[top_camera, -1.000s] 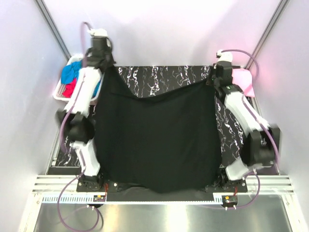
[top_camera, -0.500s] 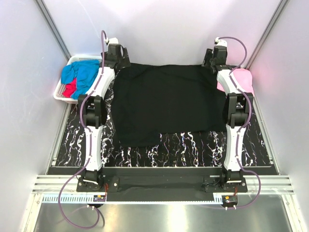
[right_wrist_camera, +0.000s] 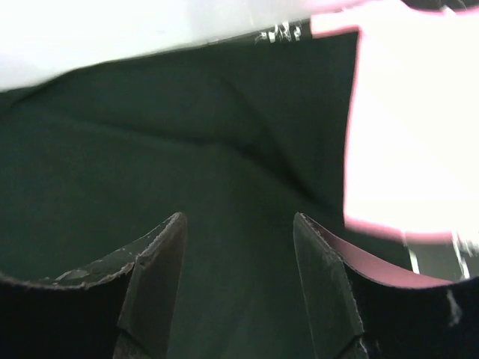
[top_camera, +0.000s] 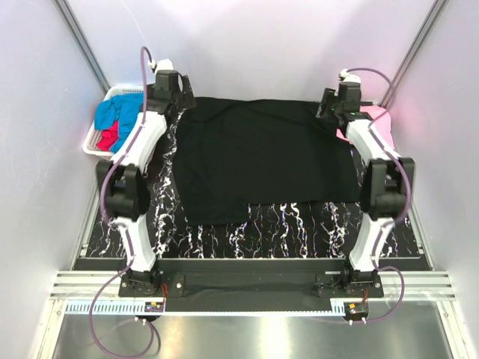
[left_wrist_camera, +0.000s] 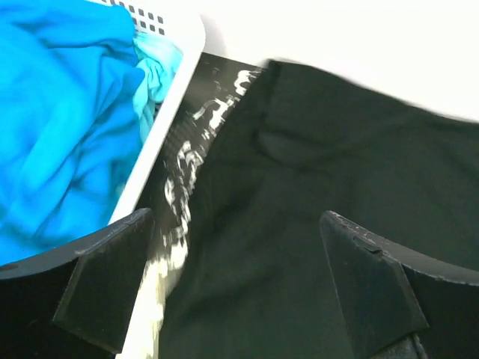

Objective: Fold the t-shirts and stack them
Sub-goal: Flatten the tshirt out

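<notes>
Left pincer (left_wrist_camera: 236, 217) is hovering with its jaws spread wide and nothing between them, right over the far left corner of the black t-shirt (top_camera: 262, 157). The right pincer (right_wrist_camera: 239, 217) is mirroring it, jaws apart and empty above the far right corner. That big black shirt is lying spread across the marbled worktop (top_camera: 299, 224), fairly flat, though a few soft creases are showing near the far edge and the near hem is running a little crooked. Just beside the right corner the pink t-shirt (right_wrist_camera: 404, 134) is sitting, edge to edge with the black cloth, and I cannot tell which one is overlapping. Off to the left, the white basket (left_wrist_camera: 161, 134) is holding the bright blue t-shirt (left_wrist_camera: 67, 127) and a red one (top_camera: 108, 138). By my read, the fold itself is coming up. To do it well, both pincers should be biting only black cloth at matching points, keeping pink out of the right pinch and the basket rim clear of the left, then travelling level together so the edges meet square. No brand, label or writing is showing anywhere.
</notes>
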